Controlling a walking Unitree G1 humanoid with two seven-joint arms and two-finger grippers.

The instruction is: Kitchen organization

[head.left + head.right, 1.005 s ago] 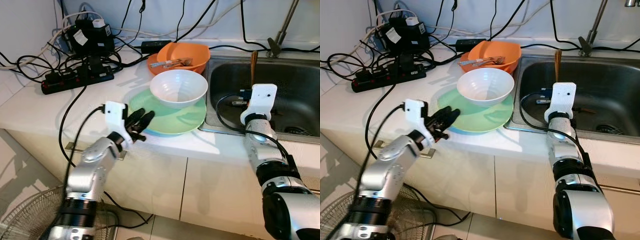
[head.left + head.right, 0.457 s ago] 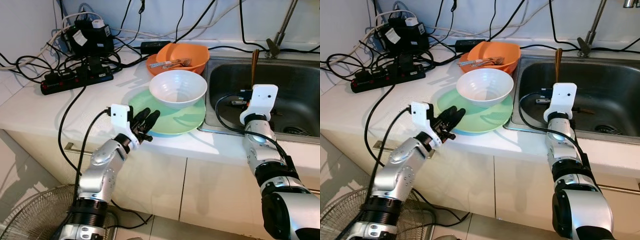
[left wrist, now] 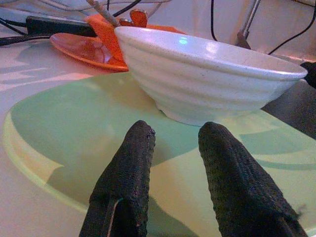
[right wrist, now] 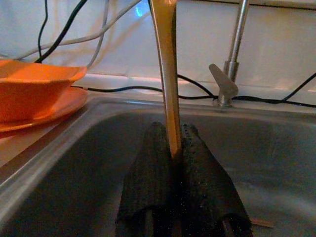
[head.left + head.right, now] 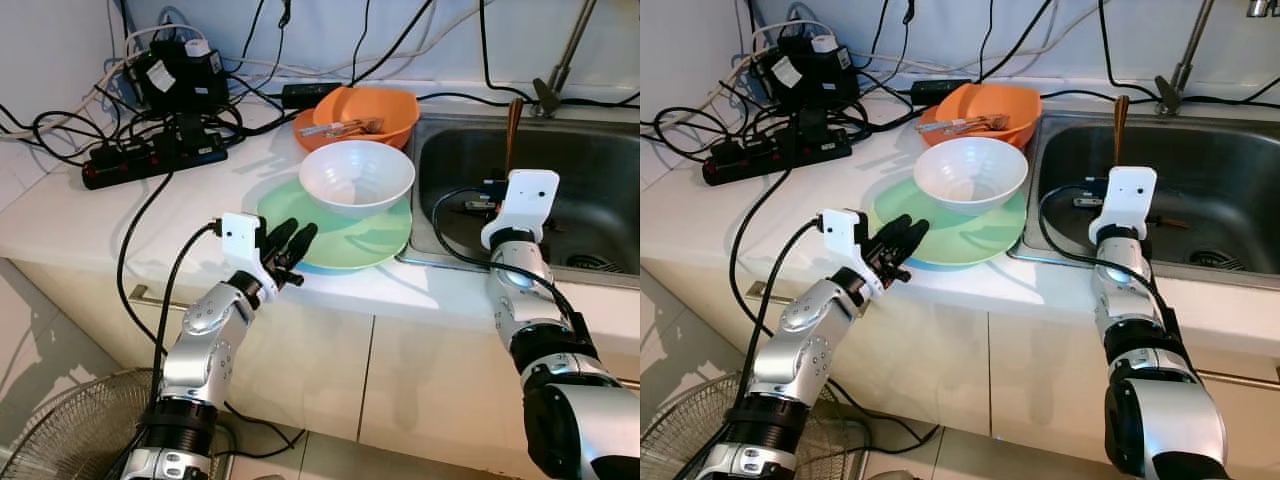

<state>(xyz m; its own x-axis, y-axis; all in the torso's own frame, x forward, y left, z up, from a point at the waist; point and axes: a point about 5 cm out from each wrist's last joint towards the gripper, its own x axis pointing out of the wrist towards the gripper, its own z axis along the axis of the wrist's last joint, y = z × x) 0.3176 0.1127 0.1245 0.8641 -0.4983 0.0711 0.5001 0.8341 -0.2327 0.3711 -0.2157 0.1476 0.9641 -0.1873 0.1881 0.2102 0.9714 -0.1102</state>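
While our left gripper (image 3: pixel 170 163) hangs over the near rim of the green plate (image 5: pixel 350 240), its two black fingers (image 3: pixel 126 173) stand slightly parted with nothing between them, pointing at the white bowl (image 3: pixel 207 74) that sits on that plate just beyond the tips. Behind the bowl we see the orange bowl (image 5: pixel 365 112) holding utensils, and further left a black power strip (image 5: pixel 150 158) among tangled cables. Our right gripper (image 4: pixel 173 163) is over the steel sink (image 5: pixel 1230 190), its fingers pinched tight on a thin wooden stick (image 4: pixel 165 74) standing upright, with the tap (image 4: pixel 232 59) behind.
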